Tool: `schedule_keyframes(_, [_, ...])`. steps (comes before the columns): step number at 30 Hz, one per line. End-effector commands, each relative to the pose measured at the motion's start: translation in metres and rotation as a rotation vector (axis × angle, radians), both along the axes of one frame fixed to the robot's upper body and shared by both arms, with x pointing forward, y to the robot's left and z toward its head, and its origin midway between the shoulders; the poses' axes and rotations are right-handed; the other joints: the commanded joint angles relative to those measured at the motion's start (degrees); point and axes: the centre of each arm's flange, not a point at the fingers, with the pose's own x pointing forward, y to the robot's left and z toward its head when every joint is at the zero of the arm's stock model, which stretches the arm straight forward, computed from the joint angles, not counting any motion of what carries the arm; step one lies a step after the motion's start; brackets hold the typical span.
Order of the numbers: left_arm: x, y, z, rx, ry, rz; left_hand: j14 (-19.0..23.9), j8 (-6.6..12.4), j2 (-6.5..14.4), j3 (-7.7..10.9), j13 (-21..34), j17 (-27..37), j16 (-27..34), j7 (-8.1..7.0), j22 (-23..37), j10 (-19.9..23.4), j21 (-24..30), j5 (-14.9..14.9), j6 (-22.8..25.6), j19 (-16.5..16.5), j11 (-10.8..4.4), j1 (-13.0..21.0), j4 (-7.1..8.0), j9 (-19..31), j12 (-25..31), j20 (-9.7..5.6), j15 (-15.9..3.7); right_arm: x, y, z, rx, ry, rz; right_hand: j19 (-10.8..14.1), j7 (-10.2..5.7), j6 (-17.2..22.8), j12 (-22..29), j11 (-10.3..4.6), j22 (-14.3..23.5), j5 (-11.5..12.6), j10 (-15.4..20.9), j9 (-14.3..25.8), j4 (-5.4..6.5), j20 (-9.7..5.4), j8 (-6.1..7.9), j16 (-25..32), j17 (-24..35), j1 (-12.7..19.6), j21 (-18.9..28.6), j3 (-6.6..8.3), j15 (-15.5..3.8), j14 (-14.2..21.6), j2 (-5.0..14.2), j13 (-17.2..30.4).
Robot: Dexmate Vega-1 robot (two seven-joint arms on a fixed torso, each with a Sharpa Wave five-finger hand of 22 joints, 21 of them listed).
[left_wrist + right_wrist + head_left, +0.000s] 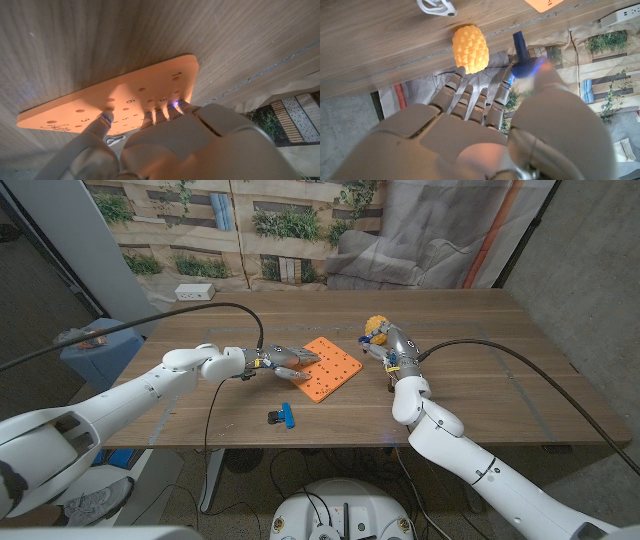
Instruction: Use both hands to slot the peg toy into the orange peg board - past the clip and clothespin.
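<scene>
wooden worktop [480, 380] carries orange peg board [328, 367], pinned by left hand [283, 361] fingers [105, 120] pressed on top, apparently for steadiness. blue peg toy [470, 48] pinched in right hand [393, 346] fingers (blue stem beside thumb), near board.

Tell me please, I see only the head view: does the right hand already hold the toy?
Observer: It looks so. In the right wrist view the right hand pinches the blue peg toy between thumb and finger, with the yellow pineapple on the table beyond.
Operator: Is the left hand really on the board?
Observer: Yes. The left wrist view shows the left hand pressing its fingertips on the orange board, near one edge.
Operator: Is anything lying close to the pineapple?
Observer: A white clip lies on the table just beyond it.
</scene>
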Motion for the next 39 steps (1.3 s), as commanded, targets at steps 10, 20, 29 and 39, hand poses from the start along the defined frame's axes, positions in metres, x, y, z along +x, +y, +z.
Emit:
schedule_keyframes(10, [0.006,0.001,0.006,0.006,-0.007,-0.004,0.59,0.48,4.43,0.53,0.33,0.19,0.26,0.08,0.39,2.03,0.37,-0.08,3.04,0.33,-0.16,0.09,-0.01,0.47,0.46,-8.37,-3.39,0.021,0.032,-0.017,0.167,-0.059,0.03,-0.48,-4.1,5.02,-0.14,-0.26,0.11,0.47,0.65,0.0,-0.69,-0.73,1.14,0.0,0.19,0.74,-0.07,0.06,-1.07,-0.16,0.65,0.1])
schedule_keyframes(20, [0.007,-0.001,0.007,0.01,-0.011,-0.008,0.62,0.47,4.4,0.63,0.33,0.2,0.27,0.1,0.39,1.98,0.36,-0.09,3.05,0.3,-0.16,0.04,-0.02,0.47,0.43,-8.37,-3.43,0.03,0.038,-0.025,0.196,-0.056,0.039,-1.28,-4.12,5.3,-0.23,-0.25,0.11,0.62,0.8,-0.01,-0.92,-0.95,1.27,0.01,0.19,1.23,-0.25,0.13,-1.24,-0.16,0.76,0.05])
schedule_keyframes(29, [0.006,-0.004,0.006,0.005,-0.007,-0.007,0.63,0.46,4.39,0.7,0.33,0.2,0.27,0.07,0.39,1.95,0.36,-0.09,3.06,0.32,-0.15,0.01,-0.02,0.47,0.42,-8.39,-3.44,0.036,0.047,-0.035,0.202,-0.05,0.08,-1.86,-4.15,5.28,-0.51,-0.44,0.11,0.73,0.47,0.0,-1.15,-1.17,1.3,-0.11,0.21,1.76,-0.28,0.15,-1.34,-0.5,0.7,0.01])
schedule_keyframes(39, [0.007,-0.005,0.005,0.007,-0.006,-0.008,0.65,0.46,4.38,0.8,0.33,0.2,0.28,0.11,0.39,1.98,0.37,-0.1,3.07,0.32,-0.15,-0.04,-0.02,0.48,0.43,-8.34,-3.43,0.043,0.053,-0.042,0.197,-0.056,0.124,-2.54,-4.18,5.1,-0.69,-0.53,0.1,0.82,0.39,0.0,-1.25,-1.42,1.26,-0.16,0.25,2.28,-0.33,0.2,-1.51,-0.72,0.74,-0.02])
